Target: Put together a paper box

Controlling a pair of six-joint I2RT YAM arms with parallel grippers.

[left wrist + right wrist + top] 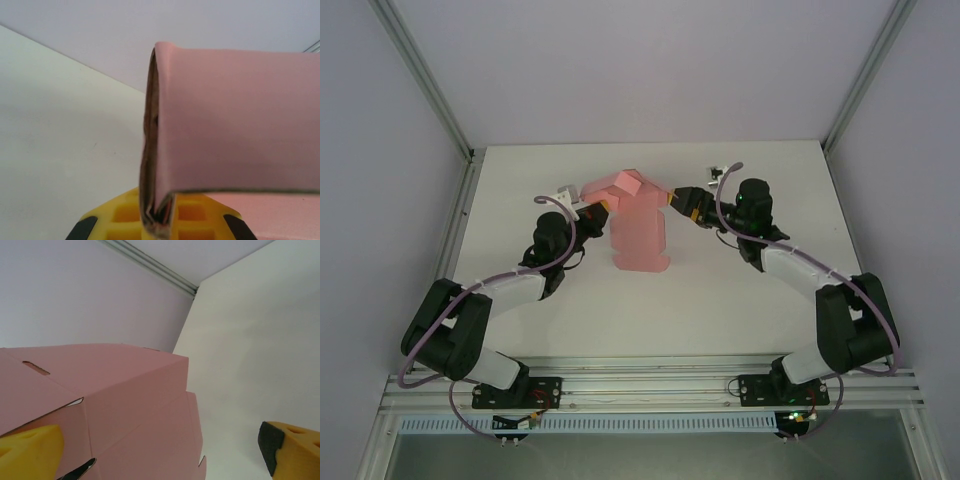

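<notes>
The pink paper box lies mid-table, its near part a flat sheet and its far end folded up into a raised block. My left gripper grips the box's left edge; in the left wrist view the folded card is pinched between the yellow fingers of that gripper. My right gripper sits at the box's right side, open. In the right wrist view the box lies against the left finger of the right gripper, while the right finger stands well apart from it.
The white table is walled on three sides, with metal posts at the back corners. An aluminium rail carrying both arm bases runs along the near edge.
</notes>
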